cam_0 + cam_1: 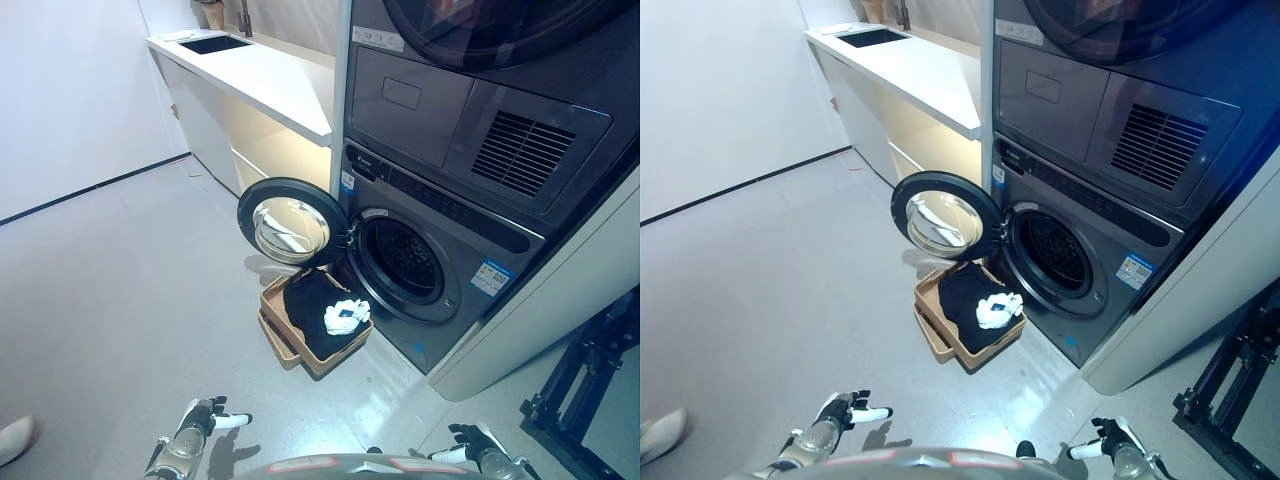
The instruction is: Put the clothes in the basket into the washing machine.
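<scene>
The clothes (318, 303), a dark garment with a small white item (346, 316) lying on its right part, rest in the basket (277, 325). The basket is an open brown box standing on the floor (120, 300), touching or just beside the front of the washing machine (440, 300), directly below the drum opening (403, 260). The round door (291, 222) is swung open to the left of the drum opening and hangs above the basket's far-left corner. The basket's long axis runs from near-right to far-left, roughly along the machine front.

Both robot hands are well apart from the basket, low at the near edge of the view. The left robot hand (203, 417) is empty, fingers loosely extended and spread. The right robot hand (470, 442) is likewise empty with fingers relaxed. The basket lies ahead, between the two hands; the left is nearer.

Labels: stickers are present on the washing machine front (491, 277); their print is too small to read.

A worktop (260, 75) with a sink stands left of and beyond the washing machine.
</scene>
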Motion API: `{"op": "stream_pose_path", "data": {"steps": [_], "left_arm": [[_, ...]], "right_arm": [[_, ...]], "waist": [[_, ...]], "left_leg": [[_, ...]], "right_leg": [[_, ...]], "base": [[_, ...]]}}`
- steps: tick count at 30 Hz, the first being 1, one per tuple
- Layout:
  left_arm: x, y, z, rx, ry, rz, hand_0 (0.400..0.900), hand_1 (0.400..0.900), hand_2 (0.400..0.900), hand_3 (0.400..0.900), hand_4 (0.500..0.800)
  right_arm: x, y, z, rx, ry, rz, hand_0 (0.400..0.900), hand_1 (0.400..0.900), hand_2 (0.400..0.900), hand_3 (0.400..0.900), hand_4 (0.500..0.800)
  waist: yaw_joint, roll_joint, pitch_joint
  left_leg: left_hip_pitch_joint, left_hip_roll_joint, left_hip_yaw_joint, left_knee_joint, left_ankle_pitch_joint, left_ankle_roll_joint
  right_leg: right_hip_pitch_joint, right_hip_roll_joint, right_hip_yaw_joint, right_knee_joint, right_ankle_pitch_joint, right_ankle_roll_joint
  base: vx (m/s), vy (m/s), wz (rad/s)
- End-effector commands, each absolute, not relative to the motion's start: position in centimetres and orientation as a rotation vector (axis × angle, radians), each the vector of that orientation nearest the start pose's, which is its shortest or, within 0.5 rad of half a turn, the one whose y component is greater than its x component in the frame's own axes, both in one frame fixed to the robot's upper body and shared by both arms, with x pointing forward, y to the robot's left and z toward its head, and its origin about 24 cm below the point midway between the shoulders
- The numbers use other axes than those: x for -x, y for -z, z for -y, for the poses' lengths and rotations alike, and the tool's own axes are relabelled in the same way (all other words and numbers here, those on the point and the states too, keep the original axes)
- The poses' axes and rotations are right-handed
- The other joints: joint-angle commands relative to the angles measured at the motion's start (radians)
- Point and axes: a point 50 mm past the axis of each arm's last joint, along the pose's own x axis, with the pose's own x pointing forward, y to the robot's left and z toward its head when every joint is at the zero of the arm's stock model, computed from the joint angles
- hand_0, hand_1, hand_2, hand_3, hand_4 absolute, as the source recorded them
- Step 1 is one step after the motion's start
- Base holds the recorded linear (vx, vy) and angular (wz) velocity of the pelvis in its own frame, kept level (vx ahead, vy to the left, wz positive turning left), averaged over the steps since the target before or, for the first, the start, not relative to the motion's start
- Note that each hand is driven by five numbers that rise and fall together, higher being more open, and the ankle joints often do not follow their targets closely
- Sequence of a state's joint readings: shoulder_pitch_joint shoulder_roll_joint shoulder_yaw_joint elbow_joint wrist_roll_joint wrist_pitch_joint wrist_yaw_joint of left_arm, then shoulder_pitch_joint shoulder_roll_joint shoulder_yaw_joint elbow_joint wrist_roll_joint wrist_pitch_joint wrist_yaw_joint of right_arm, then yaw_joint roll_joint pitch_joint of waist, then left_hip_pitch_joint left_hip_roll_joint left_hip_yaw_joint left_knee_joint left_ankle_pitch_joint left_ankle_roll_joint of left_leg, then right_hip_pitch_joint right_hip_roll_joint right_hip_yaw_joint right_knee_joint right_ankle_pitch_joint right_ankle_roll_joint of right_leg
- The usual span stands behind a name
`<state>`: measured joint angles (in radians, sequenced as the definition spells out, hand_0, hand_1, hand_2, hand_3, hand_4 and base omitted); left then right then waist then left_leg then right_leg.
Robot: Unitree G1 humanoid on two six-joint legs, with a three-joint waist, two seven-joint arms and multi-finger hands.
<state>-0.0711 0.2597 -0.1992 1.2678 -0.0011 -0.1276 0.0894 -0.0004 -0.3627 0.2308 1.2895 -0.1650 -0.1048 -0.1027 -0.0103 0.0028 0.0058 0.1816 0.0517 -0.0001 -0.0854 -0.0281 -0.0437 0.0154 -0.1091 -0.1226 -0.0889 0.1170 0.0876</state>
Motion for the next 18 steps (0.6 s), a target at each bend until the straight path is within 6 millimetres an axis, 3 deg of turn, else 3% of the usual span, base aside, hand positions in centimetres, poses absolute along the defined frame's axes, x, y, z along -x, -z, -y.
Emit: {"op": "stream_pose_path", "data": {"steps": [1, 18], "left_arm": [[-14.15, 13.67, -26.42, -0.409, -0.152, -0.997, 0.900, 0.900, 0.900, 0.900, 0.800], [-13.76, 13.85, -26.40, -0.421, -0.155, -1.016, 0.900, 0.900, 0.900, 0.900, 0.800]], "right_arm": [[-9.88, 14.66, 27.49, 0.650, -0.006, -1.137, 0.900, 0.900, 0.900, 0.900, 0.800], [-9.72, 14.72, 27.45, 0.644, -0.006, -1.145, 0.900, 0.900, 0.900, 0.900, 0.800]], "waist": [[-0.014, -0.065, -0.033], [-0.010, -0.060, -0.035]], "left_leg": [[-0.047, 0.006, -0.020, -0.002, -0.009, -0.018], [-0.036, 0.018, -0.032, -0.002, -0.011, -0.023]], "right_leg": [[0.022, -0.071, 0.011, 0.066, -0.025, 0.079], [0.038, -0.060, 0.006, 0.068, -0.042, 0.071]], "base": [[0.00, 0.000, 0.00], [0.00, 0.000, 0.00]]}}
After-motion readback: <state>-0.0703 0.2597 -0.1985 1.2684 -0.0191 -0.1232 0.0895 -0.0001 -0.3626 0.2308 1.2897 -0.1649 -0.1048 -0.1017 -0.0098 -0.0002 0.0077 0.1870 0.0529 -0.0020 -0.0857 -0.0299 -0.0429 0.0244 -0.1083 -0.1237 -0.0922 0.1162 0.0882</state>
